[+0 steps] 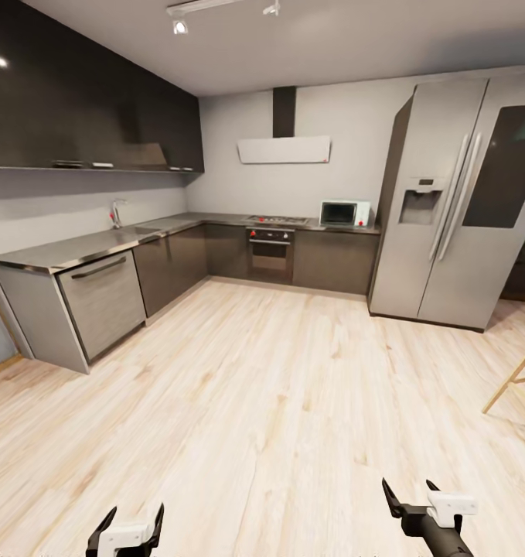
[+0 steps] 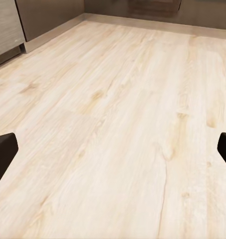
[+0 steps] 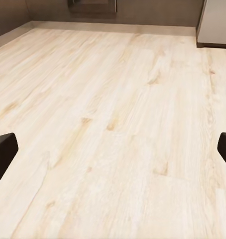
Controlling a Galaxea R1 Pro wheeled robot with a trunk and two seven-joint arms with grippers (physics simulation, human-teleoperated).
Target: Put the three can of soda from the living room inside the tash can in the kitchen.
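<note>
I am looking into the kitchen (image 1: pixel 216 155), and at about 10 o'clock I see a grey counter (image 1: pixel 76 249) with a sink tap (image 1: pixel 117 212), at 12 o'clock an oven (image 1: pixel 271 253) with a little microwave (image 1: pixel 339 213) beside it, and at 2 o'clock the big silver fridge (image 1: pixel 440 209). Down low, my left gripper (image 1: pixel 131 520) at 7 o'clock has its fingers spread wide with nothing in them, over the light wood floor (image 1: pixel 277 402). My right gripper (image 1: pixel 409 495) at 5 o'clock is spread wide and holds nothing too.
</note>
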